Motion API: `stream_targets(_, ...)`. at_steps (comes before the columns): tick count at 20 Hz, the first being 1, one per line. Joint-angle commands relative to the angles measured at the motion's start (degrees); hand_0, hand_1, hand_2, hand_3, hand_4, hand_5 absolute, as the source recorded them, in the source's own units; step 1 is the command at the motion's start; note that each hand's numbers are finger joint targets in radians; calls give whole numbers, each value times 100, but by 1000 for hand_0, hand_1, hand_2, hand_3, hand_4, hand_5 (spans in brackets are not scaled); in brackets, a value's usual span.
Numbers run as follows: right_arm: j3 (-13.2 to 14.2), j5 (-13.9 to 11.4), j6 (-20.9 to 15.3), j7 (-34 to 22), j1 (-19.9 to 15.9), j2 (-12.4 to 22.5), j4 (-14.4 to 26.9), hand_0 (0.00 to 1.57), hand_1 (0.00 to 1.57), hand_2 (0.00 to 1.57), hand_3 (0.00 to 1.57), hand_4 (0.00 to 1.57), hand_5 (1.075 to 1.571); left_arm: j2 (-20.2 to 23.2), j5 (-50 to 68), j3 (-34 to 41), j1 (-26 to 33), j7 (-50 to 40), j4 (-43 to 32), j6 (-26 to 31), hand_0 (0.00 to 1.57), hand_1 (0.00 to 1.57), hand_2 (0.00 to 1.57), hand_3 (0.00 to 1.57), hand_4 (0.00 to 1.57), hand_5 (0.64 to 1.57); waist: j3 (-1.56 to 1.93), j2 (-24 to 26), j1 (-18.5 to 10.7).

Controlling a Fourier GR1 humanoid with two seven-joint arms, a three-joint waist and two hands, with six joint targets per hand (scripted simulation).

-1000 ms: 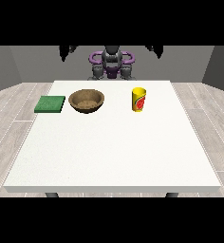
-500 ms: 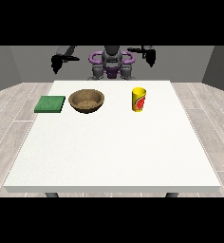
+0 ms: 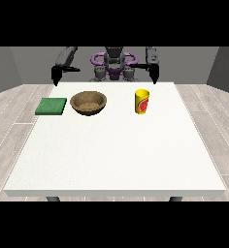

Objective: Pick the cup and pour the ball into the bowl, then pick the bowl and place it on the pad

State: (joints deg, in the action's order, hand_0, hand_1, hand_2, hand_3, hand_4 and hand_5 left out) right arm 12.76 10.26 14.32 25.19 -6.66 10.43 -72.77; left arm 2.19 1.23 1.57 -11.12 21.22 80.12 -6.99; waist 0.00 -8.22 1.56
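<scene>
- The cup (image 3: 142, 101) stands upright on the tabletop (image 3: 116, 155), toward the far edge and at the view's right; it is yellow with a red mark on its side.
- We cannot see the ball; if it is in the cup, the wall hides it.
- The bowl (image 3: 89, 102) sits left of the cup, well apart from it, and the green pad (image 3: 51, 106) lies just beside the bowl, further left.
- We judge the task barely begun: nothing is lifted, and the step in hand is the reach for the cup.
- The hand at the view's right (image 3: 155, 73) hangs behind and above the cup, at the far edge, touching nothing.
- The hand at the view's left (image 3: 55, 76) hangs beyond the pad and also holds nothing.
- Both hands are too small and dark for us to say whether they are spread or pressed together; we cannot tell.
- To do the reach well, we would bring the nearer hand, the one at the view's right, down beside the cup and close round its wall.
- We would keep the cup upright while carrying it, so the ball stays in until it is over the bowl.
- The tilt should then be toward the bowl's middle, not its rim.
</scene>
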Motion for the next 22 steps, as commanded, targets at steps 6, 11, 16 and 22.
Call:
stream_targets(6, -44, -289, 183, 1352, -357, -80, 830, 0, 0, 0, 0, 0, 1548, 454, 279, 835, -1116, 832, -1333, 128, 0, 0, 0, 0, 0, 1449, 1, -945, 211)
stream_targets(11, 195, -88, 582, 1500, -848, 301, 1548, 0, 0, 0, 0, 0, 1549, 403, 247, 917, -1520, 1177, -2102, 15, 0, 0, 0, 0, 0, 1416, 1, -977, 255)
stream_targets(16, -24, -324, 339, 1750, -911, 22, 1530, 0, 0, 0, 0, 0, 1546, 717, 407, 1275, -1999, 1704, -2883, 191, 0, 0, 0, 0, 0, 1403, 0, -1286, 358)
stream_targets(22, 171, -178, 658, 1819, -1028, 416, 1714, 0, 0, 0, 0, 0, 1548, 509, 262, 1318, -2171, 2368, -3565, -189, 0, 0, 0, 0, 0, 1391, 0, -1441, 635)
